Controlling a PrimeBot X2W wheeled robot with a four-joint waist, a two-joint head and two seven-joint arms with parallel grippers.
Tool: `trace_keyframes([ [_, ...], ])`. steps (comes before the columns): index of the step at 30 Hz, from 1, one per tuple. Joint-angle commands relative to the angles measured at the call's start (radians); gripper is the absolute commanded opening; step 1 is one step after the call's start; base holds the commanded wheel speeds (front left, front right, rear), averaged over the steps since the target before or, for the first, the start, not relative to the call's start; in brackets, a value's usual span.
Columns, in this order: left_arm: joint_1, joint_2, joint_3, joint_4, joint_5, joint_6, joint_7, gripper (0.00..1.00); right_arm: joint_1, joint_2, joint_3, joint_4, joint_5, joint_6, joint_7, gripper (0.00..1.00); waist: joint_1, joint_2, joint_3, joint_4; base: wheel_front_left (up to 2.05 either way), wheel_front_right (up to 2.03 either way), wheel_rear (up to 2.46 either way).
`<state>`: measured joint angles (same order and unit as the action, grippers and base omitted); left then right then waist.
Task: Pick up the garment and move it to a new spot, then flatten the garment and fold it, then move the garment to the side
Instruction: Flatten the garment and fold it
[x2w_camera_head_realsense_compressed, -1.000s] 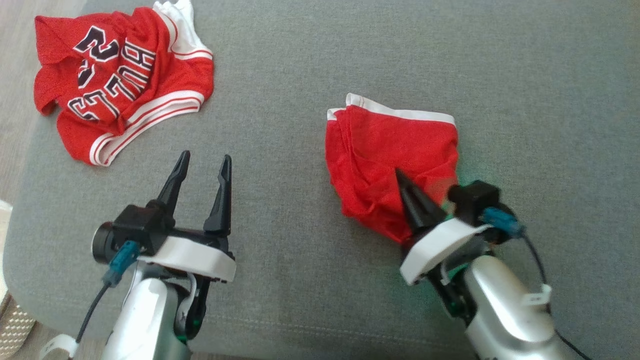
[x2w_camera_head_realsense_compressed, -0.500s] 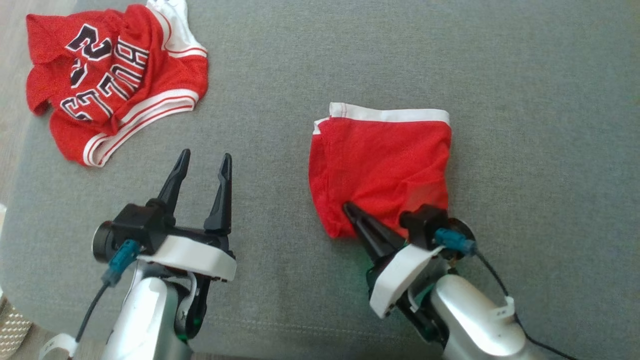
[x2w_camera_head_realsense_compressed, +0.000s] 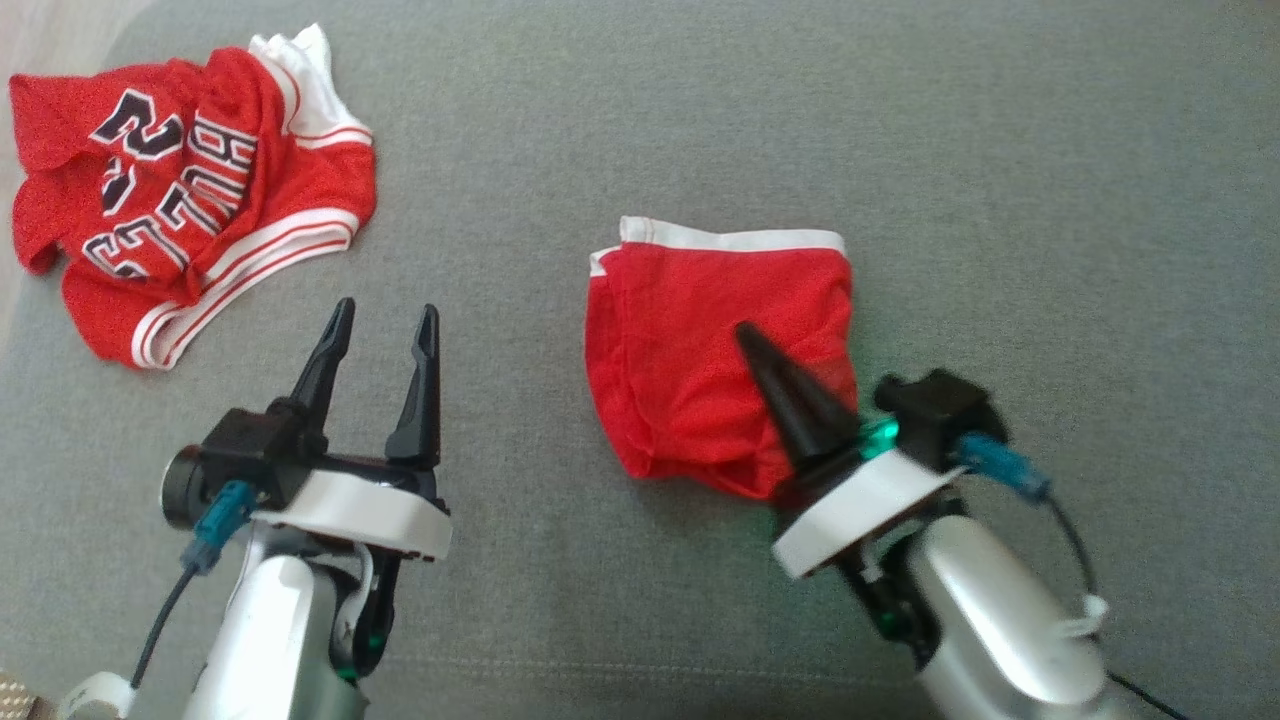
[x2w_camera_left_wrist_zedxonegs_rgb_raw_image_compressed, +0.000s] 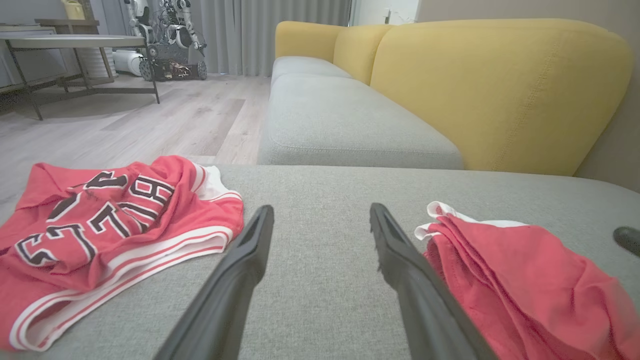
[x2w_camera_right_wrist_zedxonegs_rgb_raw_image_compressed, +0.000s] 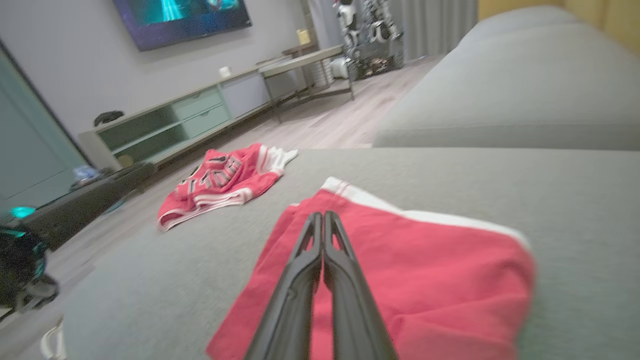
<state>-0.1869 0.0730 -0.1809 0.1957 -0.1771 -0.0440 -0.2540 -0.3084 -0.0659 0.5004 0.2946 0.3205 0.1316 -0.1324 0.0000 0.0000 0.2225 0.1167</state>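
- Grey sofa cushion (x2w_camera_head_realsense_compressed: 640, 120) is the work surface. From the left wrist cam I can see wood floor past its edge and a yellow sofa back (x2w_camera_left_wrist_zedxonegs_rgb_raw_image_compressed: 500, 90) behind it.
- My landmark is the red jersey (x2w_camera_head_realsense_compressed: 190, 210), the one with black-and-white lettering and white striped trim. It's lying crumpled near the far left corner of the cushion.
- The garment (x2w_camera_head_realsense_compressed: 680, 340) I'm working on is plain red with a white band. It's folded into a compact, roughly square packet.
- It sits well apart from the jersey, off to the jersey's right and a bit nearer the robot. The white band runs along the far edge, and the near edge looks bunched and rounded.
- The right hand (x2w_camera_head_realsense_compressed: 748, 332) comes in at the corner of the garment furthest from the jersey. Its fingers are pressed together into one dark spike that lies over the red fabric and points roughly back toward the jersey. I honestly can't tell if the tips are touching the cloth.
- The left hand (x2w_camera_head_realsense_compressed: 388, 305) has its fingers spread wide and is holding nothing. It sits over bare cushion on the robot's side of the jersey, between jersey and garment.
- The right wrist cam is kinda blurry, but beyond the jersey there's a low sideboard (x2w_camera_right_wrist_zedxonegs_rgb_raw_image_compressed: 175, 120) and a TV (x2w_camera_right_wrist_zedxonegs_rgb_raw_image_compressed: 185, 15) on the wall.
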Motion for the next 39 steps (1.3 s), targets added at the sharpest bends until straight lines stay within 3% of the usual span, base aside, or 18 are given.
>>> trace_keyframes([
  [1,-0.013,0.024,0.04,-0.036,0.011,0.008,-0.008,1.0,0.021,0.015,-0.013,-0.042,-0.016,-0.001,-0.007,0.37,0.0,0.0,-0.01,-0.01,0.0,0.0,0.0],
  [2,-0.011,0.026,0.046,-0.039,0.009,0.011,-0.008,1.0,0.031,0.015,-0.052,-0.059,-0.029,-0.001,-0.008,0.88,0.0,0.0,-0.014,-0.014,0.0,0.0,0.0],
  [3,-0.009,0.028,0.052,-0.043,0.008,0.015,-0.008,1.0,0.041,0.014,-0.09,-0.074,-0.042,-0.001,-0.006,1.0,0.0,0.0,-0.018,-0.017,0.0,0.0,0.0],
  [9,0.006,0.044,0.068,-0.057,0.008,0.024,-0.008,1.0,0.101,0.015,-0.323,-0.164,-0.119,-0.001,-0.001,1.0,0.0,0.0,-0.042,-0.03,0.0,0.0,0.0],
  [15,0.031,0.052,0.058,-0.065,0.013,0.025,-0.008,1.0,0.163,0.015,-0.458,-0.229,-0.167,-0.001,0.036,1.0,0.0,0.0,-0.069,-0.031,0.0,0.0,0.0],
  [39,0.169,0.085,0.019,-0.108,0.014,0.04,0.047,1.0,0.369,0.016,-0.538,-0.324,-0.163,-0.001,0.12,1.0,0.0,0.0,-0.204,-0.041,0.0,0.0,0.0],
])
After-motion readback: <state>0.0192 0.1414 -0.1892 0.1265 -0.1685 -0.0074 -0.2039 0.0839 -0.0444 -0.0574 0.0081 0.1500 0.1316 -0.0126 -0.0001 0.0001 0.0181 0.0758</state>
